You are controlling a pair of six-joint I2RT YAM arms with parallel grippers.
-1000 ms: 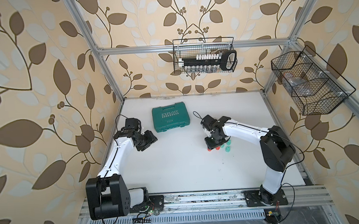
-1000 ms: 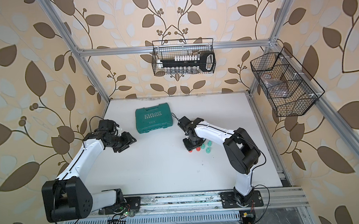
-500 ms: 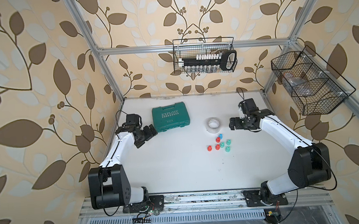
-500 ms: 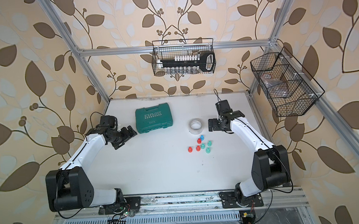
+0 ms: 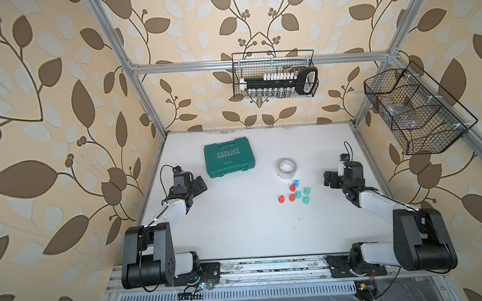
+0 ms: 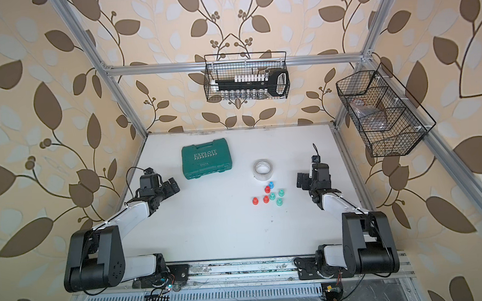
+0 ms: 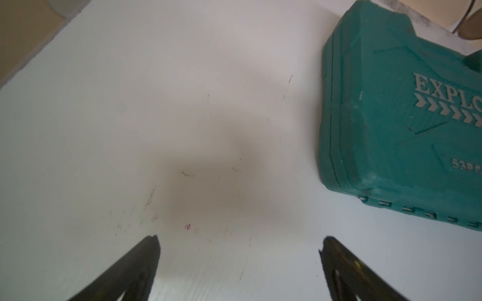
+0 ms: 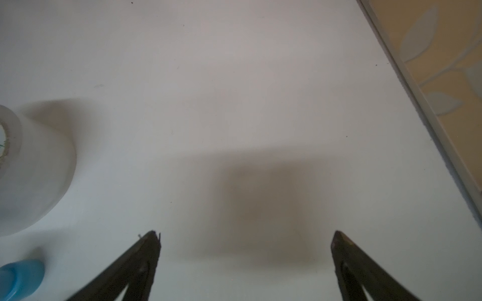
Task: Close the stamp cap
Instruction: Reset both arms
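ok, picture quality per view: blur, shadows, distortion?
In both top views: sharp, evenly lit, frame uprights splay outward from the wide lens. Left wrist: green case slightly soft, diffuse shadow on the table ahead of the left gripper. Right wrist: tape roll and blue stamp out of focus, broad shadow ahead of the right gripper.

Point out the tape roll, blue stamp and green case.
tape roll (image 5: 288,175), in a top view, outer wall
blue stamp (image 5: 295,182), in a top view, top
green case (image 5: 230,157), in a top view, lid centre
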